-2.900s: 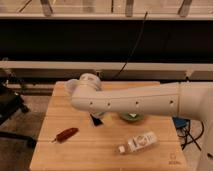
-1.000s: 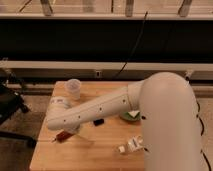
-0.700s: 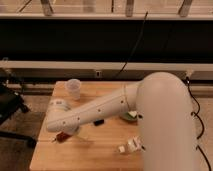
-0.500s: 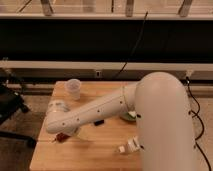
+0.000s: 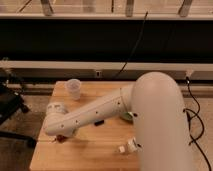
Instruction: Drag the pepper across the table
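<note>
The pepper [image 5: 59, 139] is a small dark red sliver on the left part of the bamboo table [image 5: 95, 152]. Only its end shows, poking out from under my white arm. My gripper [image 5: 65, 134] is at the arm's far left end, pointing down right over the pepper. The wrist housing hides most of it, so I cannot tell whether it touches the pepper.
A clear plastic cup [image 5: 74, 88] stands at the table's back left. A small black object [image 5: 99, 122] lies mid-table under the arm. A white bottle [image 5: 127, 146] lies front right, partly hidden. Something green [image 5: 128, 117] peeks out behind the arm. A black chair [image 5: 9, 102] stands to the left.
My arm has swung left from the table's middle and lowered over the pepper. In the last second it crept slightly further left. The pepper has stayed about where it was.
</note>
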`<state>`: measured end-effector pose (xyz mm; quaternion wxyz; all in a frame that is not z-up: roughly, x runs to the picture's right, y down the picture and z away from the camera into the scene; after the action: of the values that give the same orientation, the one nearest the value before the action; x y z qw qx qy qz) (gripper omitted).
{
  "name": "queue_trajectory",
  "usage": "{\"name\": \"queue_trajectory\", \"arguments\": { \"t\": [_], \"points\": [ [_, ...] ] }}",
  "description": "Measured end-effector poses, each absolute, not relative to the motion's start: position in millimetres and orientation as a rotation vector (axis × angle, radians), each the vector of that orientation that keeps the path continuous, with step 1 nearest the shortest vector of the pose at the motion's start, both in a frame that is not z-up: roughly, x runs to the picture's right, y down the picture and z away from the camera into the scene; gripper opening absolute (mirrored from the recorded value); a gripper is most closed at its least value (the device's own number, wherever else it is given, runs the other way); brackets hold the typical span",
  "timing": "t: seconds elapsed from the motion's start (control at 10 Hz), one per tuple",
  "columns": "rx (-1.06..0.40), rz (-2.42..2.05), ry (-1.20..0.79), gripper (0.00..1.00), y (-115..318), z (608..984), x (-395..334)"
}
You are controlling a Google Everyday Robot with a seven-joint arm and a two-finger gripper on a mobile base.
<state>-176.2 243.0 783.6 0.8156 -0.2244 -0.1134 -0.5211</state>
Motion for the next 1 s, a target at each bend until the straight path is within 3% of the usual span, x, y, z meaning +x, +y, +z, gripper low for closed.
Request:
{"name": "queue_trajectory", "arguments": {
  "t": [1.0],
  "points": [
    [-0.426,-1.220,-0.307,0.80,247.0,791.9,-187.7]
  ]
}}
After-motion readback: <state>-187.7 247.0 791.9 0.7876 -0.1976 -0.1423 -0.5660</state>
